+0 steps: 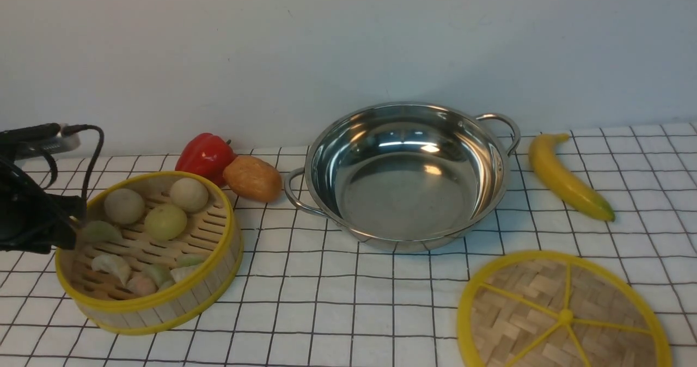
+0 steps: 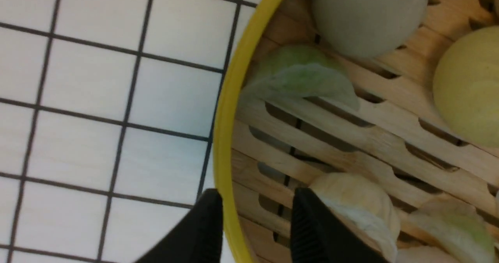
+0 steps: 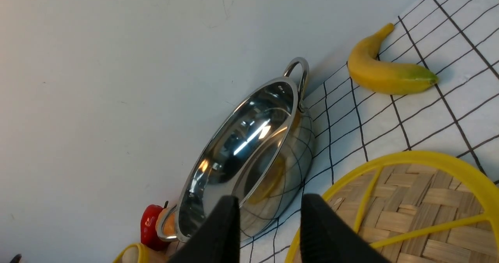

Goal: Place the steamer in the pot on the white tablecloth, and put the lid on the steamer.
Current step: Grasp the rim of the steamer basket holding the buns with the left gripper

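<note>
The steamer [image 1: 163, 308], with pale buns and dumplings inside, stands on the white tablecloth [image 1: 337, 301] at the front left. My left gripper [image 1: 73, 221] is open at its left rim. In the left wrist view, the left gripper [image 2: 255, 194] has one finger outside the yellow rim [image 2: 224, 118] and one inside. The empty pot [image 1: 408, 193] stands in the middle and also shows in the right wrist view [image 3: 234, 157]. The lid [image 1: 544, 312] lies flat at the front right. My right gripper [image 3: 269, 200] is open and empty, in front of the lid [image 3: 421, 204]. It is outside the front view.
A red pepper [image 1: 204, 154] and a brown bread roll [image 1: 253, 178] lie between the steamer and the pot, near the back wall. A banana [image 1: 566, 179] lies right of the pot. A black cable hangs by my left arm.
</note>
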